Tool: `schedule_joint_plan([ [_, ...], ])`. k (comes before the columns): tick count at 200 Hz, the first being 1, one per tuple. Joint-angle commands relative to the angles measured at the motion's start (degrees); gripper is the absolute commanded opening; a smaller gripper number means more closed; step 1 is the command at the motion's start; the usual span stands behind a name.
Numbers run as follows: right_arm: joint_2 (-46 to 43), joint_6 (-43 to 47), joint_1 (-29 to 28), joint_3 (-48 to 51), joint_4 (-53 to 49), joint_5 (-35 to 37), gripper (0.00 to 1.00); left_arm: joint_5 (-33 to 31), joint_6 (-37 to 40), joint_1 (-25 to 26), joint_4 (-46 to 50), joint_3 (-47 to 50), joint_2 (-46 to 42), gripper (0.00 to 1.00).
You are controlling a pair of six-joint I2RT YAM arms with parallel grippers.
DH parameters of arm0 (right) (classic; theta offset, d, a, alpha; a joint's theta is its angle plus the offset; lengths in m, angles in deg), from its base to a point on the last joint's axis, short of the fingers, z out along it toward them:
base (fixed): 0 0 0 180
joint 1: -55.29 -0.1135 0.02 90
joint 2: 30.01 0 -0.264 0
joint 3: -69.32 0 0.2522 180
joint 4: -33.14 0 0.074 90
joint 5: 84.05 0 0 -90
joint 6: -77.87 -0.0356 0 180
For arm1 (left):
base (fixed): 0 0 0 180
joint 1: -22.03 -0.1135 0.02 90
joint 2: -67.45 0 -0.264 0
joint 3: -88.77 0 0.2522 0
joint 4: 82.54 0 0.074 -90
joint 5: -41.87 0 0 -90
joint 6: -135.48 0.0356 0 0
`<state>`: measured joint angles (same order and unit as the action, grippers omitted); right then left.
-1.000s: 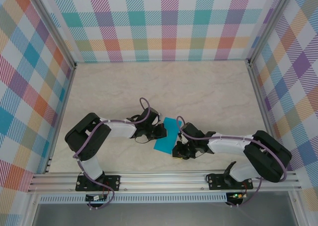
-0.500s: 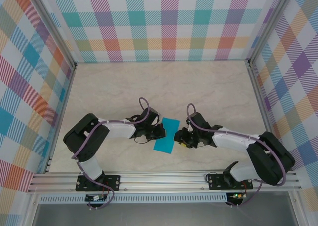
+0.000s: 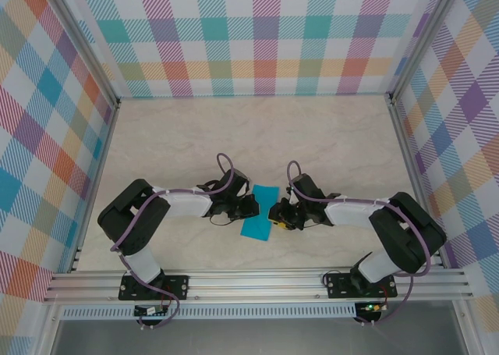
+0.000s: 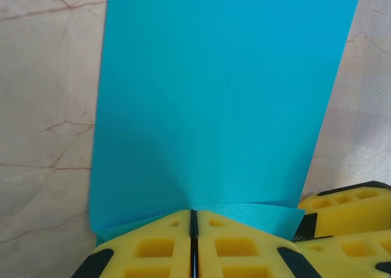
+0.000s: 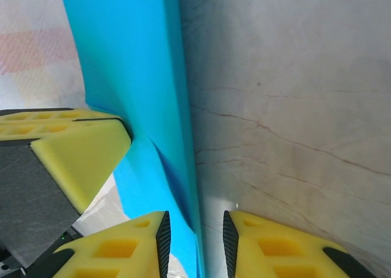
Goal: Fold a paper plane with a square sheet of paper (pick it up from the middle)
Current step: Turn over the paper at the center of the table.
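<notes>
Pinching the teal-blue square sheet of paper (image 3: 260,212), left gripper (image 4: 193,223) anchors; right gripper (image 5: 197,226), jaws parted, has shifted astride its opposite edge for creasing.

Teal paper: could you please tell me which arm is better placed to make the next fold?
Right, probably. The right gripper stands open astride one edge of the teal paper, free to close and move it. The left gripper is shut on the opposite edge, so it serves better as anchor.

Wide open worktop (image 3: 257,129) at the far side. Blocked in the near middle by left claw (image 3: 253,207), right claw (image 3: 274,214) and blue paper (image 3: 257,222).
</notes>
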<state>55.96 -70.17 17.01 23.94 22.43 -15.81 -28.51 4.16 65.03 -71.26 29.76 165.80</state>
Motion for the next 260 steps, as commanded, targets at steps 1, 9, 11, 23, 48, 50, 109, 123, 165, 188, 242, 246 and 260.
schedule_joint_plan([
  [1,1.01,0.70,0.01,-0.65,3.45,-2.95,0.31,-0.62,0.33,0.38,1.86,-1.32,-1.23,0.10],
  [9,1.44,0.73,0.01,-0.80,3.80,-3.66,0.30,-0.63,0.28,0.28,1.85,-1.32,-1.23,0.10],
  [11,1.49,0.80,0.04,-0.86,3.74,-3.67,0.29,-0.63,0.32,0.29,1.86,-1.39,-1.23,0.10],
  [23,2.19,0.91,0.04,-1.13,4.17,-4.06,0.29,-0.54,0.35,0.39,1.76,-1.50,-1.25,0.10],
  [48,3.86,1.52,-0.03,-1.70,5.14,-5.25,0.25,0.16,-0.14,0.39,0.72,-1.50,-2.00,0.12],
  [50,3.90,1.59,0.03,-1.72,5.13,-5.41,0.25,0.33,-0.37,0.34,0.48,-1.46,-2.05,0.13],
  [109,0.37,4.98,0.05,-2.04,1.84,-4.75,0.11,-4.72,-1.27,-0.48,2.26,0.98,-15.90,0.33],
  [123,-2.04,6.67,0.05,-2.74,-1.96,-3.84,0.10,-7.65,-0.87,-0.88,4.98,2.56,-21.20,0.37],
  [165,-11.03,14.31,0.05,-9.54,-23.28,2.80,0.09,-17.76,3.01,-2.59,20.74,5.27,-38.08,0.46],
  [188,-15.40,18.35,-0.04,-16.38,-39.18,10.37,0.09,-20.37,4.63,-4.23,26.94,6.74,-47.09,0.55],
  [242,-15.23,17.08,-0.51,-34.60,-74.25,35.65,0.10,-18.19,6.93,-6.87,39.02,5.98,-57.33,0.78],
  [246,-14.45,16.48,-0.77,-35.58,-76.36,37.61,0.09,-17.29,7.53,-7.01,39.19,5.97,-57.31,0.78],
  [260,-10.68,15.07,-2.12,-39.47,-82.35,43.78,0.07,-16.04,7.29,-7.79,41.25,5.58,-57.28,0.78],
])
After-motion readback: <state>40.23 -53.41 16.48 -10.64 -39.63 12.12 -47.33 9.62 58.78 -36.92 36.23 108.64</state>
